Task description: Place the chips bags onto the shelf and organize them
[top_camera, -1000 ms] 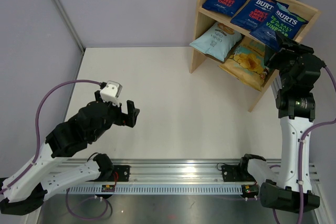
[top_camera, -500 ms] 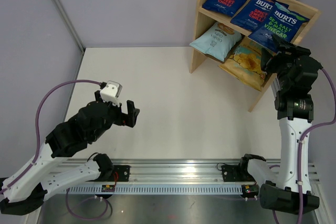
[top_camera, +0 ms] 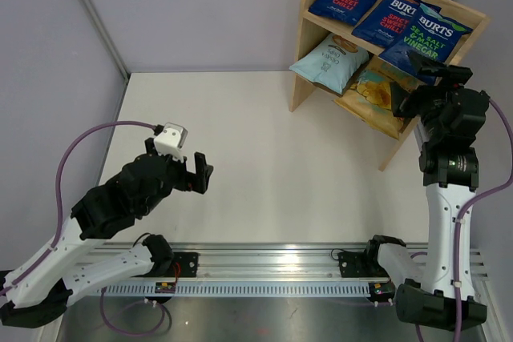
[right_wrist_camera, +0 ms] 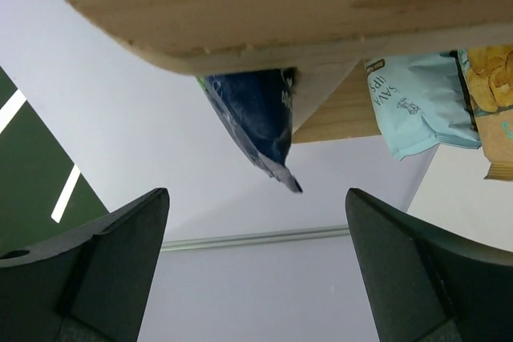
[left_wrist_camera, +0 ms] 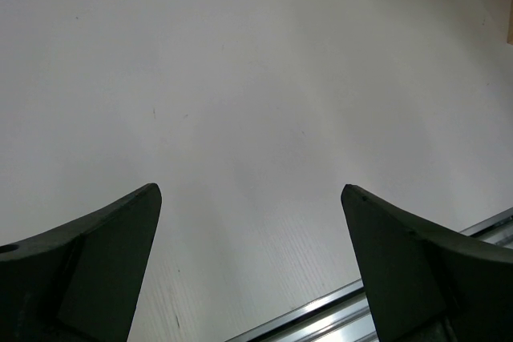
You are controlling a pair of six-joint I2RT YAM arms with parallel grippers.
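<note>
Shelf (top_camera: pixel 302 54) directly ahead of right gripper (top_camera: pixel 413 84), jaws spread wide and empty. Kettle bag (top_camera: pixel 370 90) and pale-blue bag (top_camera: pixel 327 60) lie beyond them on the lower tier. Green-lettered Burts bag (top_camera: pixel 425 38) lies just above the jaw tips and red-lettered Burts bags (top_camera: pixel 393 15) farther along. Left gripper (top_camera: pixel 200 172), well apart from all, equally wide, empty.

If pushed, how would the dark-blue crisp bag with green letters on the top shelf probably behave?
The dark-blue crisp bag with green letters looks puffy and light, so it would probably crumple rather than move stiffly. Its lower corner overhangs the light wooden shelf, so it may slide off.
</note>
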